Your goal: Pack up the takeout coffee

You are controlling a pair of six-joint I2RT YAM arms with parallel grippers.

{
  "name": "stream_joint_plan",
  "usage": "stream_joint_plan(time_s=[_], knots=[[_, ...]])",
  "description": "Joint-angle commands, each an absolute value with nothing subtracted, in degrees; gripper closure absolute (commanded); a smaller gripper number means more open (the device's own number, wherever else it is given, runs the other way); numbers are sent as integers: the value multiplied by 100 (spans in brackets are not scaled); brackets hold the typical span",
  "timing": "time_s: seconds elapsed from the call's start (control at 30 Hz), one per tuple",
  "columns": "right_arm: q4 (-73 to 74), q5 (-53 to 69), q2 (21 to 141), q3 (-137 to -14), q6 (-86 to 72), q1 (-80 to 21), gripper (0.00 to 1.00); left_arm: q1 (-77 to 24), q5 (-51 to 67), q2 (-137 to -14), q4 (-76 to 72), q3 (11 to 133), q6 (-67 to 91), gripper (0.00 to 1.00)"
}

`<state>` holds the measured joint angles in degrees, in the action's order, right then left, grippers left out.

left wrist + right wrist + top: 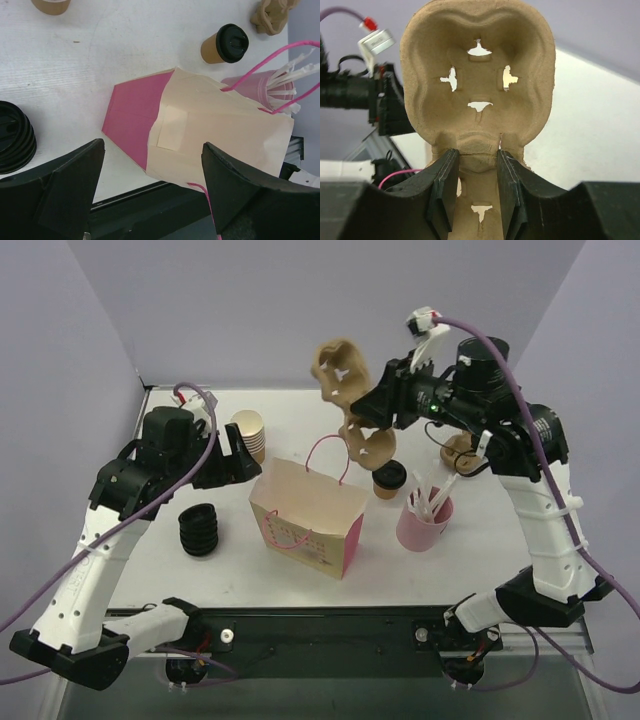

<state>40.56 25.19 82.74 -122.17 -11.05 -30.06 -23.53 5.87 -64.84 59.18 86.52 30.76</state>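
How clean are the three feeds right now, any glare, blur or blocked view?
Top external: even light, soft shadows, paper bag and takeout coffee sharp. Left wrist: sharp, a faint sheen on the coffee's lid, own dark fingers cover the bottom. Right wrist: pulp cup carrier fills the frame, light shows through its slots, table behind bright and soft.

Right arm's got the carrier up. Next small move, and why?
Probably lower the pulp cup carrier, clamped in the right gripper, toward the open paper bag; the left gripper sits open beside it, and the lidded coffee cup stands unpacked.
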Motion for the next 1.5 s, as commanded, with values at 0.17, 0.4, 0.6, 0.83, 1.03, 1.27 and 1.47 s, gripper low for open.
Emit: stream_joint_plan(time_s=[0.17, 0.4, 0.6, 0.83, 1.03, 1.27, 1.47], knots=[[3928, 2584, 8552, -12138, -1108, -4174, 73, -2347, 827, -5924, 5362, 7797, 3164, 16], [3920, 2470, 8534, -11620, -915, -4517, 73, -2347, 756, -5862, 5028, 7409, 3331, 20], [3929, 2312, 8622, -11189, -607, -4763, 73, -2347, 747, -5862, 4948, 7225, 3375, 30], [3920, 2101, 8859, -10917, -168, -4939, 74, -2347, 782, -5792, 4790, 7023, 3375, 47], [3937, 1820, 8798, -10477, 149, -5071, 75, -2347, 852, -5836, 4746, 7014, 3322, 60], [3946, 1591, 8842, -10222, 439, -5212, 75, -2347, 931, -5836, 4755, 7066, 3278, 67], [4025, 1310, 8886, -10064, 685, -5387, 76, -2338, 958, -5845, 4772, 7075, 3252, 67]])
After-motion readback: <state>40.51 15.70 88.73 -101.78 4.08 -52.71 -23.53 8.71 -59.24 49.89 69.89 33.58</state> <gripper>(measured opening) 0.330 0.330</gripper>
